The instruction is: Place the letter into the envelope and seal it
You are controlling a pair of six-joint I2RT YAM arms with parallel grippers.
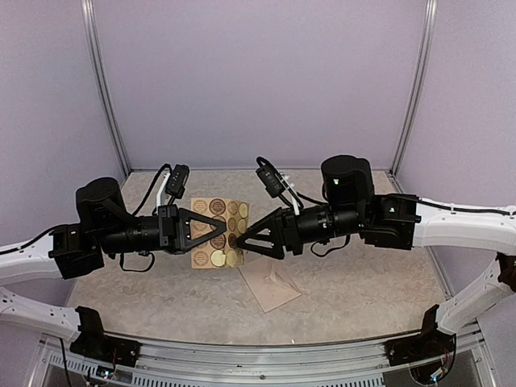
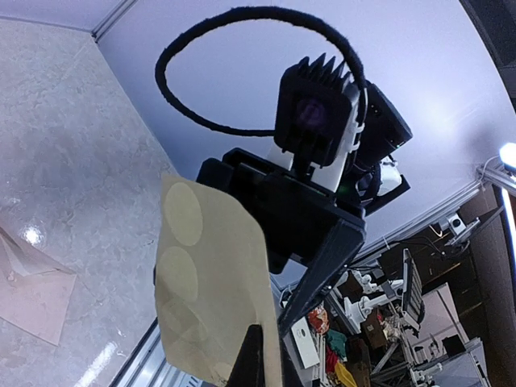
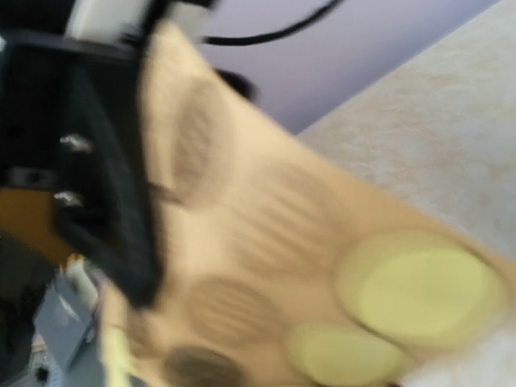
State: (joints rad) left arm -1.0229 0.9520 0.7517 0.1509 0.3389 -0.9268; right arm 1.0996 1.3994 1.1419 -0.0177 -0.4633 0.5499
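Left jaws: clamped on sticker sheet (image 1: 211, 208) (held above table (image 1: 363, 298))
Right jaws: cannot tell
Envelope (image 1: 272, 284): flat on table

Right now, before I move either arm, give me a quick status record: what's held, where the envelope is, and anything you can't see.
left jaws: shut on sticker sheet
right jaws: tips at the sheet's facing edge; open or shut unclear
sticker sheet: held off the table, between the two arms
envelope: lying on the table near the right jaws' tips, untouched
envelope flap: state unclear
letter: not visible in any view
right wrist view: blurred, shows mostly the sheet close up
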